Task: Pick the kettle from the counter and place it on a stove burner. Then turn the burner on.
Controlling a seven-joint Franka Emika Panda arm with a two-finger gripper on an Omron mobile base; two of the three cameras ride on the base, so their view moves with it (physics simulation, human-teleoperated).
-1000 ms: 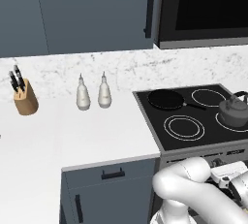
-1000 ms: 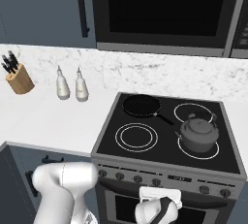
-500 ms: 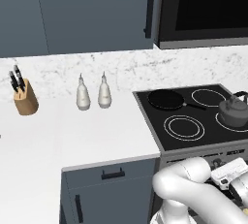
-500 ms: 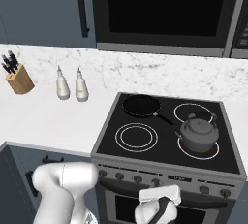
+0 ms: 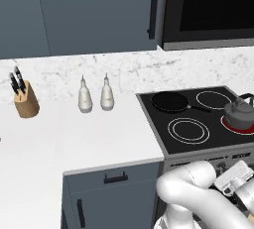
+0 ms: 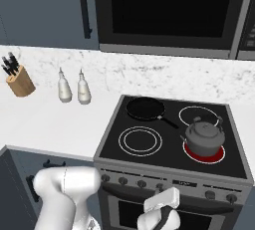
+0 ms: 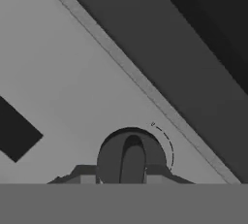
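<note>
The dark grey kettle [image 5: 239, 113] [image 6: 203, 136] stands upright on the stove's front right burner [image 6: 215, 154], which glows red under it. The white counter [image 5: 99, 141] [image 6: 50, 119] lies left of the stove. My gripper [image 6: 161, 197] [image 5: 234, 181] is low at the stove's front control panel [image 6: 189, 184], below the cooktop's edge. In the hand view my gripper [image 7: 124, 173] is shut on a round dark knob [image 7: 131, 155], with a finger tip on each side of it.
A flat black frying pan [image 5: 171, 102] [image 6: 145, 108] sits on the back left burner. Two white bottles [image 5: 94, 95] [image 6: 72, 87] and a wooden knife block [image 5: 25, 100] [image 6: 19, 81] stand by the marble backsplash. A microwave [image 6: 169, 12] hangs above the stove.
The jaws have shut on the stove knob. The burner under the kettle has gone from dark to glowing red. The kettle and pan have not moved.
</note>
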